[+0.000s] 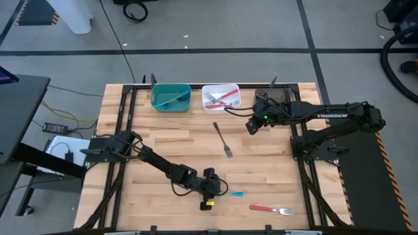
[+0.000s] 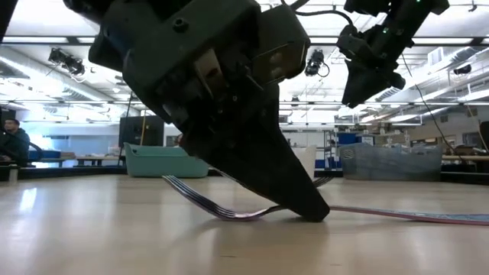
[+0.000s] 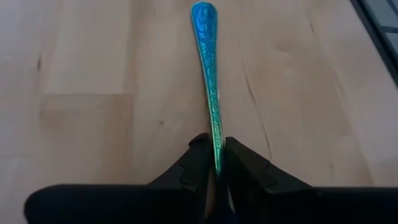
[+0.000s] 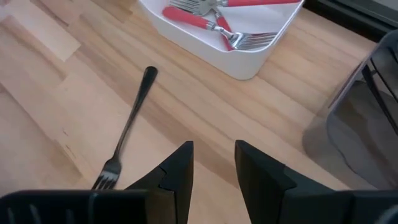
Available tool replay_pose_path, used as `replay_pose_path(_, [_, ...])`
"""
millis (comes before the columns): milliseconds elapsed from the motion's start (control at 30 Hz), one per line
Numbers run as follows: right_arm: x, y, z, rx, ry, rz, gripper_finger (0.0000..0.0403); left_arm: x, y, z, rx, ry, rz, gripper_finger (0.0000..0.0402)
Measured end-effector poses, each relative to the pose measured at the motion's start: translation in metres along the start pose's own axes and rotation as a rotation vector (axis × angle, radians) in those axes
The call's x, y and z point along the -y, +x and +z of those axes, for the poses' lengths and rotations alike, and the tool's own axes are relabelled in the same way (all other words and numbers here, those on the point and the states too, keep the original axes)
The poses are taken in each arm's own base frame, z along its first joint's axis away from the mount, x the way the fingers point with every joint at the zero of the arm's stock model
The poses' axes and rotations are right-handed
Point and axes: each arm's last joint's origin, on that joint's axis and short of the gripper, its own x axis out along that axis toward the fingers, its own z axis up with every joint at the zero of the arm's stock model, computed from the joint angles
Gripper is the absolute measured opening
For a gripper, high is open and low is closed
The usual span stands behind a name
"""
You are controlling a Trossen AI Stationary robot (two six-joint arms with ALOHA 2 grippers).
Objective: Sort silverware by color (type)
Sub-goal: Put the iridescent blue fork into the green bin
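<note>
The sorting looks well advanced but not finished. The white bin [image 1: 221,96] at the far edge of the worktop [image 1: 170,147] already holds several red-handled forks [image 4: 205,20], and the teal bin [image 1: 171,98] beside it holds at least one slim piece, though its kind cannot be made out. Three forks are left outside the bins. The left claw [image 1: 210,187], low over the near part of the worktop, has its fingers closed on the iridescent blue-teal fork [image 3: 210,81], which lies flat on the wood with its handle [image 2: 200,200] pointing away from the fingers. A dark grey fork [image 1: 223,140] lies loose mid-worktop, and a red-handled fork [image 1: 271,209] lies loose near the front edge. The right claw [image 1: 253,126] hovers open and empty just beside the white bin, above the dark fork's end of the worktop.
</note>
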Motion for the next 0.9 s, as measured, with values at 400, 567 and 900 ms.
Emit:
replay_pose_path(400, [0.0, 0.0, 0.0, 0.001, -0.015, -0.001, 0.0126, -0.012, 0.004, -0.004, -0.023, 0.063, 0.09, 0.0011])
replay_pose_path(567, [0.0, 0.0, 0.0, 0.005, -0.026, -0.006, 0.0126, -0.008, -0.001, -0.001, -0.014, 0.139, 0.072, 0.0009])
replay_pose_path(900, [0.001, 0.0, 0.0, 0.01, -0.079, -0.027, 0.0126, -0.007, -0.04, 0.025, -0.002, 0.199, 0.09, 0.0008])
